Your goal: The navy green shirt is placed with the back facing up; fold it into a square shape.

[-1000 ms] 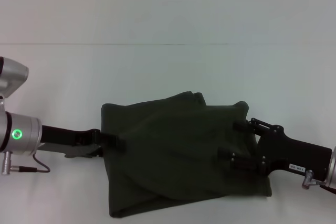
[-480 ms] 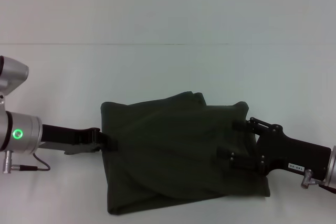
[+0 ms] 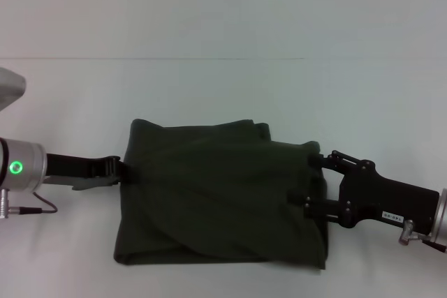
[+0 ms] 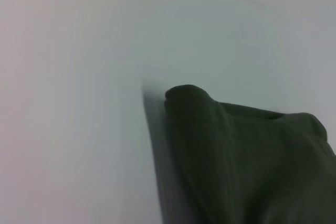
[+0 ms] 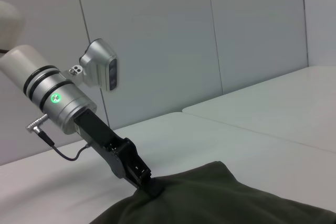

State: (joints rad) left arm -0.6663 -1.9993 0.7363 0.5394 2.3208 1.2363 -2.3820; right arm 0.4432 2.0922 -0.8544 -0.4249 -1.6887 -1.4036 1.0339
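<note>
The navy green shirt (image 3: 216, 200) lies folded into a rough rectangle on the white table (image 3: 223, 95), plain side up, with diagonal creases across it. My left gripper (image 3: 124, 169) is shut on the middle of the shirt's left edge. The right wrist view shows that left gripper (image 5: 148, 185) pinching the cloth (image 5: 220, 198). My right gripper (image 3: 312, 184) rests over the shirt's right edge with its two fingers spread apart. In the left wrist view only a rounded fold of the shirt (image 4: 247, 161) shows, and no fingers.
A thin seam (image 3: 209, 58) crosses the table behind the shirt. Grey wall panels (image 5: 157, 40) stand behind the table in the right wrist view. A thin cable (image 3: 31, 206) hangs from the left wrist.
My left gripper has drawn back to the left, dragging the shirt's left edge with it. The shirt's right edge and lower right corner slid left. The right gripper shifted slightly left.
</note>
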